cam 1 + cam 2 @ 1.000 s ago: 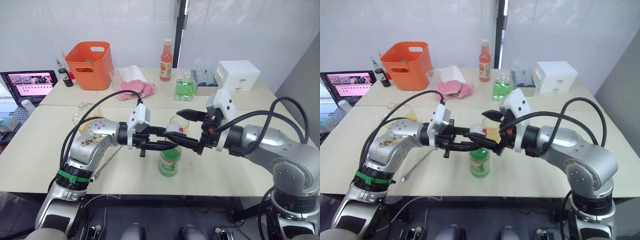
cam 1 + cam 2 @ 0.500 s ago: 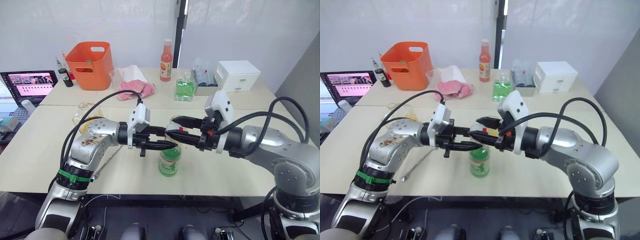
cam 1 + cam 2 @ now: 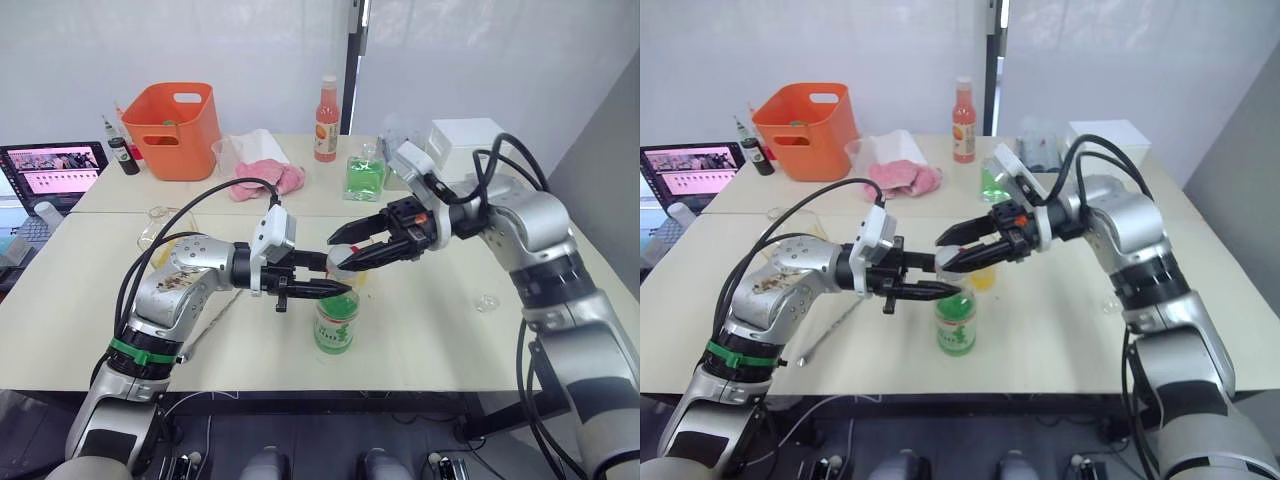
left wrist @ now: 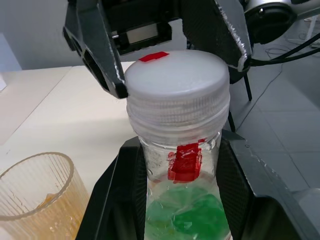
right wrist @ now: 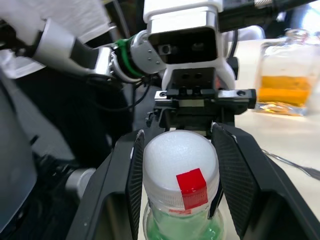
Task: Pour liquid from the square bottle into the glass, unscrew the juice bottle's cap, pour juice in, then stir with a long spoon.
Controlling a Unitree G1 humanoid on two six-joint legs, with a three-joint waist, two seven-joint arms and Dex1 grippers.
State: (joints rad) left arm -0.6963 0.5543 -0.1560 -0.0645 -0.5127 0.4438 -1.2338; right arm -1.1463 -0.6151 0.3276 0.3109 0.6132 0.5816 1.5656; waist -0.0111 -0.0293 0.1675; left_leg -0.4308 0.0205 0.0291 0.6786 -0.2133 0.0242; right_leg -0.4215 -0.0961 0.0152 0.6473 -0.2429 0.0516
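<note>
The juice bottle (image 3: 335,322), clear with a green label, stands upright near the table's front edge. My left gripper (image 3: 335,279) is shut on its neck, one finger (image 4: 117,200) on each side below the red band. My right gripper (image 3: 338,252) reaches in from the right and is shut on the white cap (image 4: 177,82). Just behind the bottle stands the glass (image 3: 983,279), holding some orange-yellow liquid. The square bottle (image 3: 163,226) sits at the left, partly hidden by my left arm. The long spoon (image 3: 830,331) lies on the table under that arm.
At the back stand an orange basket (image 3: 178,125), a pink cloth (image 3: 265,178), a tall pink-orange bottle (image 3: 325,105), a green-tinted square bottle (image 3: 365,176) and a white drawer box (image 3: 465,135). A laptop (image 3: 55,165) is at the far left. A small clear object (image 3: 487,302) lies at the right.
My right gripper went from open beside the bottle top to shut on the cap. The right arm has since swung up and back, turning the wrist. The left gripper has kept hold of the neck.
</note>
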